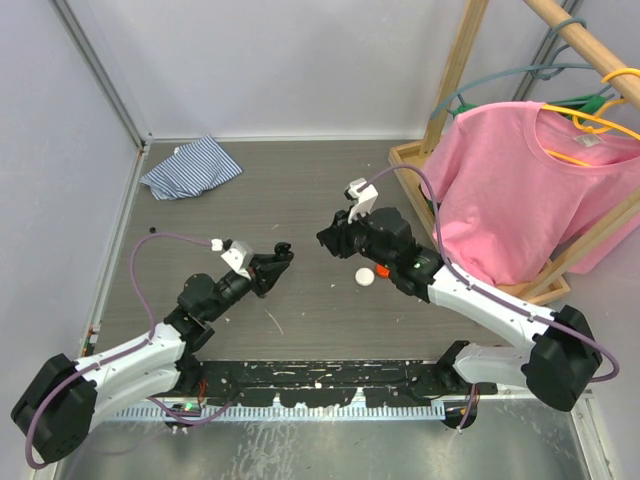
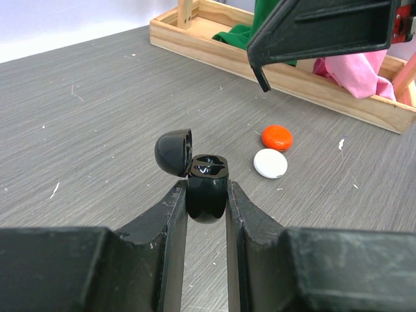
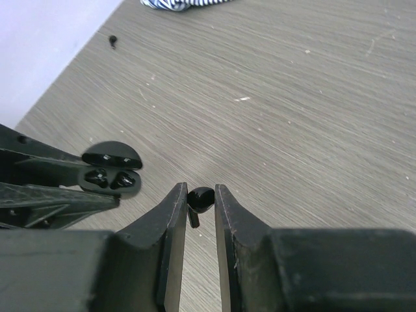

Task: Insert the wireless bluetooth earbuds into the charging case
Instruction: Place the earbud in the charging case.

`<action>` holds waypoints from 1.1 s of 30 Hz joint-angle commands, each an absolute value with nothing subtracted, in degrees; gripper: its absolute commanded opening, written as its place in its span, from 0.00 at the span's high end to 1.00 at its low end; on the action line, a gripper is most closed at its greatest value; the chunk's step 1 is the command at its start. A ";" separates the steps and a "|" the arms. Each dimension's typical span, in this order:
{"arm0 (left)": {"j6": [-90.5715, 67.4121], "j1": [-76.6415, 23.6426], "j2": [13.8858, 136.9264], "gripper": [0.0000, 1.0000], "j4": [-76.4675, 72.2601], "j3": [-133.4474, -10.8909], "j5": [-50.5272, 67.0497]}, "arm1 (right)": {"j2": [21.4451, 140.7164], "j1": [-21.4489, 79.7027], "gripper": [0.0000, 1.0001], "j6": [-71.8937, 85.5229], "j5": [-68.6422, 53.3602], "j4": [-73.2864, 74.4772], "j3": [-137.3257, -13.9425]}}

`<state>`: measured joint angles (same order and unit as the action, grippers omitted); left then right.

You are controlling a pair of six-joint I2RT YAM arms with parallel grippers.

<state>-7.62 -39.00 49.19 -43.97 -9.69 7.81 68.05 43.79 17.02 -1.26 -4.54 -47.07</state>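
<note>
Three round cases in all. The left jaws pinch the black charging case (image 2: 207, 188), its lid flipped open. An orange case (image 2: 277, 137) and a white case (image 2: 270, 163) lie side by side on the tabletop (image 2: 97, 117) (near the wooden rack (image 2: 312, 78)). Two earbuds show. The right jaws pinch a black earbud (image 3: 200, 198) just beside the open case, and a second black earbud (image 3: 113, 41) lies well apart, by the tabletop's edge.
</note>
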 commanded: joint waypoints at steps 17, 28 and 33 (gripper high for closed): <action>-5.80 -39.16 47.02 1.00 -57.14 -7.56 18.01 | 64.70 49.14 0.83 21.80 -12.88 -35.80 -39.14; -6.68 -39.15 45.59 1.00 -59.63 -7.51 21.18 | 63.55 50.71 0.82 21.72 -14.52 -45.13 -34.65; -7.78 -39.20 44.11 1.00 -59.74 -7.65 21.60 | 63.52 50.97 0.82 21.71 -14.79 -48.29 -33.26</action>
